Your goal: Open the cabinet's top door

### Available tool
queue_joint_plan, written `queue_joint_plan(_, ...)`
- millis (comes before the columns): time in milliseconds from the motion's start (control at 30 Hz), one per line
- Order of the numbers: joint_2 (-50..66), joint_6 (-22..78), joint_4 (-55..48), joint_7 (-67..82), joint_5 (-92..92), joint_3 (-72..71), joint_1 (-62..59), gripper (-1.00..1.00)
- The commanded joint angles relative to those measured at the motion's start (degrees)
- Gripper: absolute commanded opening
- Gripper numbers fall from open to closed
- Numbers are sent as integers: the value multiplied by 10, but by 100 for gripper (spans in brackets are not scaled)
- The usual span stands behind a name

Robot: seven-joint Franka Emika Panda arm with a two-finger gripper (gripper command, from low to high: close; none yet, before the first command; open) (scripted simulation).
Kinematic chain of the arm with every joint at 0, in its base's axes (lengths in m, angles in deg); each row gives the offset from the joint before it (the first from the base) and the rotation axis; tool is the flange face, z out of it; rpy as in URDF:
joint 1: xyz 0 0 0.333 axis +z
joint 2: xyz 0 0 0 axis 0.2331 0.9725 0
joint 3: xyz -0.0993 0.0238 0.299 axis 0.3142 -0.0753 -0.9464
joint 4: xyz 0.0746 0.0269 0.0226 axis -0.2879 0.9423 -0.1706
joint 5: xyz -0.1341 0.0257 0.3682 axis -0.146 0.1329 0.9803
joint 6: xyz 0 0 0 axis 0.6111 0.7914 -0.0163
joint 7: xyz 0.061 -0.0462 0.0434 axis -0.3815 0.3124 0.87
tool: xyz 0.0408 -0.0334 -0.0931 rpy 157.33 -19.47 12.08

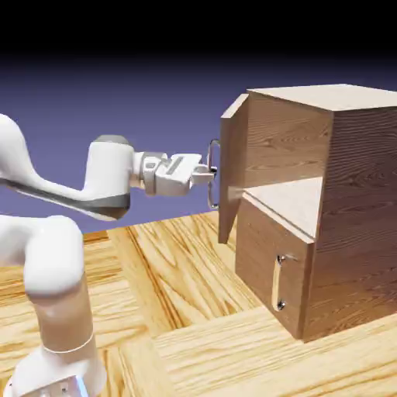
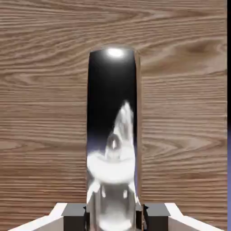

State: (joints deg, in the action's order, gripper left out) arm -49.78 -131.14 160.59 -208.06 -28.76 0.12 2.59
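As the exterior view shows, my gripper [image 1: 209,172] reaches level from the white arm [image 1: 54,194] to the silver handle [image 1: 214,174] of the top door [image 1: 231,174], and its fingers are clamped together on that bar. The top door stands swung outward from the cabinet [image 1: 341,209], hinged away from the front so that the pale shelf [image 1: 291,200] behind it is exposed. The lower door [image 1: 271,267] sits flush and closed, its short handle [image 1: 279,283] untouched. The cabinet rests on the wooden table [image 1: 170,310]. In the hand view I see the mirror-bright handle [image 2: 113,135] upright between the grey fingertips [image 2: 74,212], with the door's wood grain [image 2: 45,113] filling the background.
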Motion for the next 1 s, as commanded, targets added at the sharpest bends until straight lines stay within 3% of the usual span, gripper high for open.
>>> queue_joint_plan(0, -4, 13, 2, 14, 25, -10, 7, -100)
queue_joint_plan(467, 46, 342, -90, 116, 344, -208, 91, -100)
queue_joint_plan(967, 117, 672, -389, 137, 533, -461, -136, -100)
